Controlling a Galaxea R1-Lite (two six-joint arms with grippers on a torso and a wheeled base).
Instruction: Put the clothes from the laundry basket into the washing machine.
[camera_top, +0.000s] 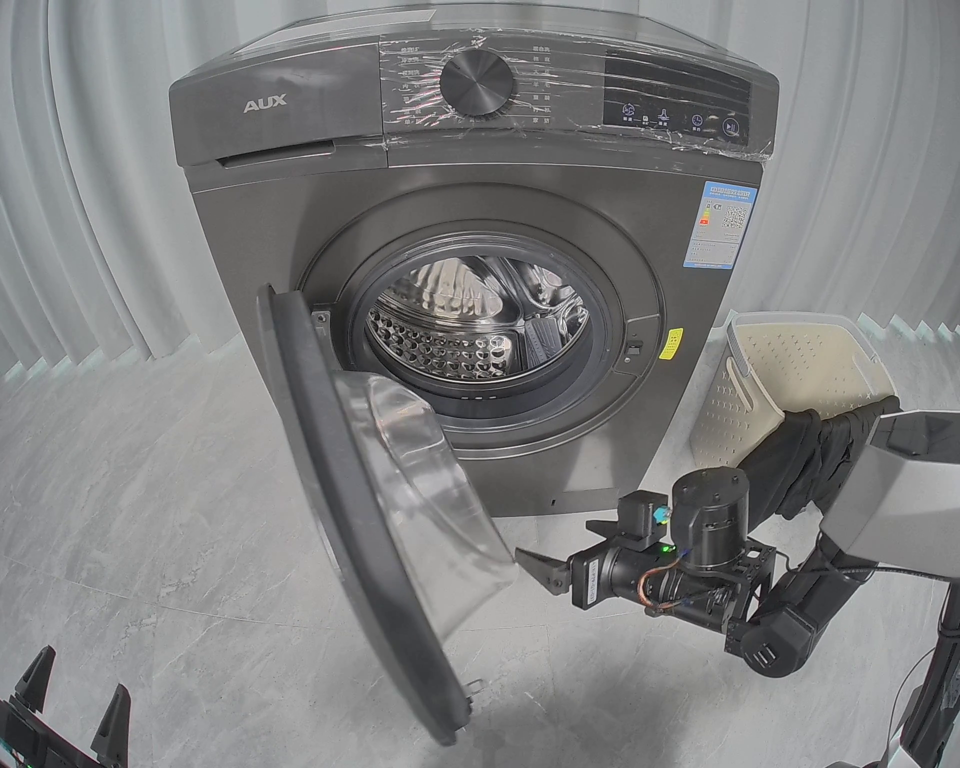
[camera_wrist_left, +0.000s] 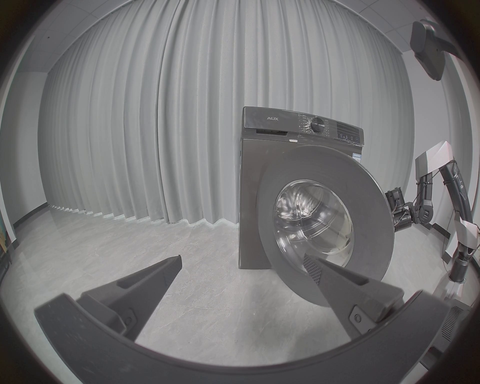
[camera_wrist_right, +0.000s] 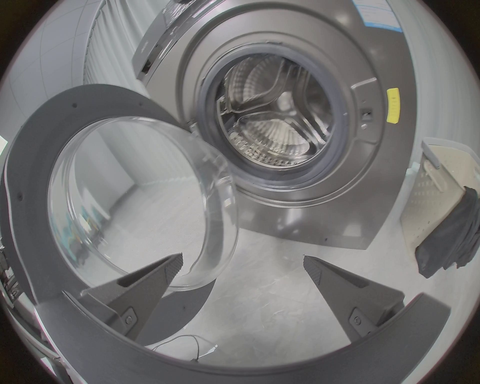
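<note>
The grey washing machine (camera_top: 300, 220) stands with its round door (camera_top: 330, 480) swung open toward me, and its steel drum (camera_top: 470, 320) holds no clothes. To its right sits the cream laundry basket (camera_top: 800, 370) with a dark garment (camera_top: 810, 455) draped over its front rim. My right gripper (camera_top: 555, 542) hangs open and empty low in front of the machine, beside the door's glass bowl. In the right wrist view, the right gripper (camera_wrist_right: 242, 267) faces the drum (camera_wrist_right: 272, 115), the basket (camera_wrist_right: 432, 195) and the garment (camera_wrist_right: 450, 235). My left gripper (camera_top: 80, 682) is open at the lower left, far from everything.
Pale curtains (camera_top: 80, 200) close off the back and sides. Bare grey marble floor (camera_top: 150, 520) spreads left of the machine. The open door (camera_wrist_left: 370, 210) juts out across the space in front of the drum opening.
</note>
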